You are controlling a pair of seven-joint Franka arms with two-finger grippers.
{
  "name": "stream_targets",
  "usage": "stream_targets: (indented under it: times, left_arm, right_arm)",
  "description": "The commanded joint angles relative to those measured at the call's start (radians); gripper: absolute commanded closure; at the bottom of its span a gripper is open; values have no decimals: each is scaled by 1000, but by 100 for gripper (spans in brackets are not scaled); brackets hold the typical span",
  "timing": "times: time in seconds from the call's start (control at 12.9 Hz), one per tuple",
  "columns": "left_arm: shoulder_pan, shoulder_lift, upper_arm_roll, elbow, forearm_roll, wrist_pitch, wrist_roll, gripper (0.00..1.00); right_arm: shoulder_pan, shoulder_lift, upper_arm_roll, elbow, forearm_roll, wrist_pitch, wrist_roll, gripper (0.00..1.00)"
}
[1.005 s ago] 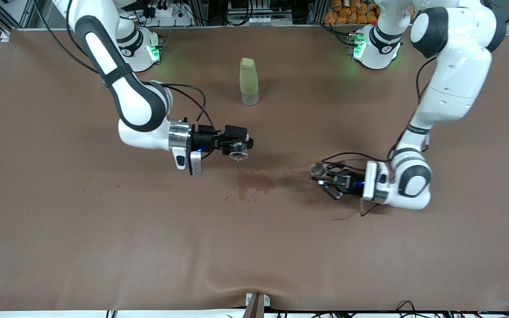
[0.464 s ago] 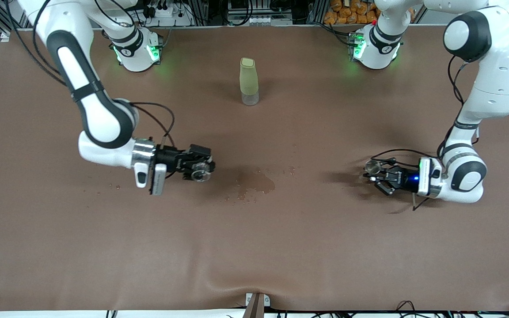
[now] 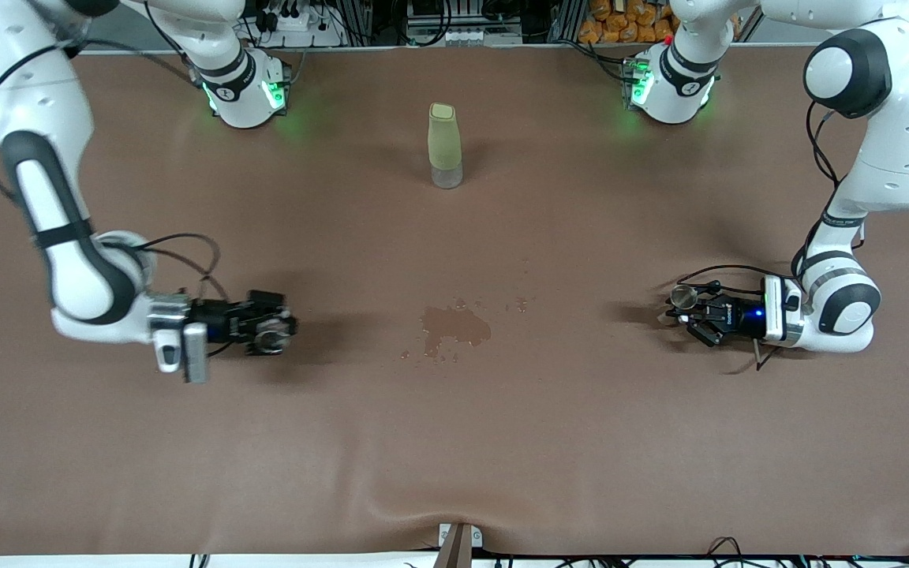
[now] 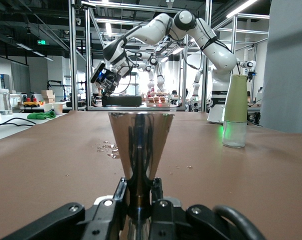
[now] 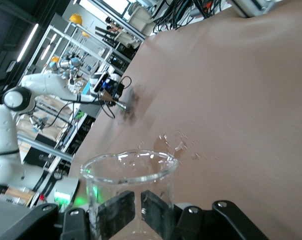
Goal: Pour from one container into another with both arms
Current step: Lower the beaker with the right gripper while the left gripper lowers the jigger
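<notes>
The right claw (image 3: 271, 339) clamps the light, fragile, slippery glass beaker (image 5: 128, 187) below its rim, while the left claw (image 3: 690, 312) pinches the stiff steel jigger (image 4: 139, 150) at its narrow waist.

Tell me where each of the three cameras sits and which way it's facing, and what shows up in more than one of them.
Front view: high across the table, looking down at both arms, the bottle and the spill.
Left wrist view: on the left arm's wrist, level along the table; the left gripper is shut on the steel jigger.
Right wrist view: on the right arm's wrist, tilted; the right gripper is shut on the glass cup.
Shared: both wrist views show the spill and the other arm.
</notes>
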Motion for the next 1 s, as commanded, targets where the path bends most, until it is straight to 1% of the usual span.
stream_targets:
  times: [0.0, 0.23, 0.39, 0.46, 0.7, 0.85, 0.93]
  left_arm:
    - [36, 32, -6, 5, 3, -16, 24, 100]
    - [72, 33, -3, 5, 14, -16, 10, 100]
    - [72, 39, 19, 3, 17, -16, 12, 100]
    - [72, 41, 25, 5, 17, -16, 13, 100]
    - [72, 44, 31, 3, 20, -16, 19, 100]
    - [72, 47, 31, 3, 57, -16, 19, 100]
    - [72, 47, 31, 3, 60, -16, 19, 92]
  right_arm:
    - [-114, 15, 26, 42, -155, -61, -39, 100]
    - [-225, 38, 26, 43, -251, -106, -178, 100]
    - [-265, 79, 24, 54, -269, -106, -301, 100]
    - [-269, 113, 24, 75, -268, -106, -358, 100]
    - [-266, 228, 24, 195, -275, -106, -502, 100]
    - [-265, 291, 24, 261, -280, -101, -606, 100]
    - [-262, 309, 23, 284, -280, -97, -649, 100]
